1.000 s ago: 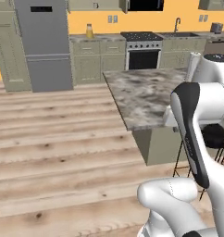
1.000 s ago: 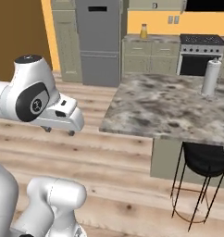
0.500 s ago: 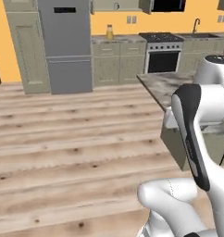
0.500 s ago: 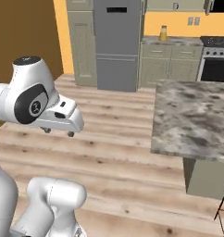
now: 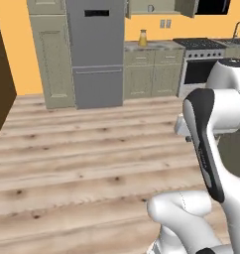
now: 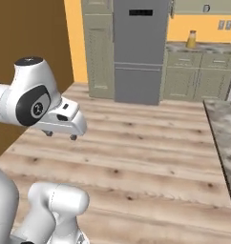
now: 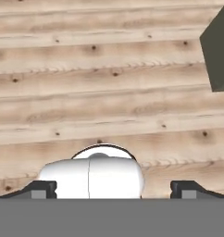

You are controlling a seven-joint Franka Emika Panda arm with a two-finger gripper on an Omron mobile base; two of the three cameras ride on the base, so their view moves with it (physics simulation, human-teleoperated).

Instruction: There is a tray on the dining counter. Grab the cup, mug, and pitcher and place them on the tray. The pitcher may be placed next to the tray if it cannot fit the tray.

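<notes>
The pitcher (image 5: 143, 37) stands on the far kitchen counter (image 5: 154, 46), just right of the grey fridge (image 5: 95, 52); I also make it out in the right base view (image 6: 191, 39), a small yellow shape with a darker top. From here I judge it tall, smooth-sided and heavy with liquid, likely to slip and slosh, so I would take it low on the body, squarely across, and keep it upright. Nearer me, right of the fridge line, an edge of the dining counter (image 6: 225, 138) juts in over the plank floor (image 5: 82, 163). My gripper (image 7: 114, 188) hangs above bare floor, well apart from the fridge and the pitcher, its tips spread wide with nothing between them. I judge the fetching has not begun.
</notes>
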